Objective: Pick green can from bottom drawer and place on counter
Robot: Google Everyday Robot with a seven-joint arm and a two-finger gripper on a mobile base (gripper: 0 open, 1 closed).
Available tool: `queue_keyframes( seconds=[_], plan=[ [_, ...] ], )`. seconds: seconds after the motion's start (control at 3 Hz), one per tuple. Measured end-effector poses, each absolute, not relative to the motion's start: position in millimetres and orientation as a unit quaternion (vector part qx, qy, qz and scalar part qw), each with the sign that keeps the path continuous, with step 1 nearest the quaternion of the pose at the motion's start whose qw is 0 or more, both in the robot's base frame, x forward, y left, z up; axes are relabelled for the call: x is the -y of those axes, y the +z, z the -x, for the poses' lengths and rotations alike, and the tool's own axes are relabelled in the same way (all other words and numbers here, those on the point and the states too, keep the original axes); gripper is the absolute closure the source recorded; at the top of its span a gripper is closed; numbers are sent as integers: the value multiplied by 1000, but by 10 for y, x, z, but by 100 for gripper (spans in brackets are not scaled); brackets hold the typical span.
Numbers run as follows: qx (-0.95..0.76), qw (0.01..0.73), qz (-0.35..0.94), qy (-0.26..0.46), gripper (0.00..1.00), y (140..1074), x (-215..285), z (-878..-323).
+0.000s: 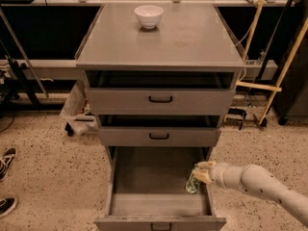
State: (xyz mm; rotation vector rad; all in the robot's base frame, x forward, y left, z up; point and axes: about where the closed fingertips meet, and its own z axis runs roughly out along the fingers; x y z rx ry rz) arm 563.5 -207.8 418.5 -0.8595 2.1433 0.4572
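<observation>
The table [192, 37], well above the end effector [201, 173], is the goal, not yet reached. The open drawer [144, 177] lies beneath the end effector. The can [193, 183] sits at its tip, inside the drawer; it is gripped. Lifting and placing remain.

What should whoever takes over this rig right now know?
Gripper: reaching from the right into the open bottom drawer, right at the can; the can is gripped.
Can: inside the drawer, by its right wall, tilted.
Counter: holds only a white bowl near its back.
Done: drawer open, arm at the can.
Left: lift the can out and set it on the counter.
</observation>
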Motion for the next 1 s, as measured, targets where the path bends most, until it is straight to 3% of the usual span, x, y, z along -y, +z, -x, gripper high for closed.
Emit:
queue_keyframes(
  seconds=[0.67,1.0],
  plan=[
    [-782,448,402,164,100,6088,877,-5330],
    [-776,469,395,149,100,6921,483,-5428]
  ],
)
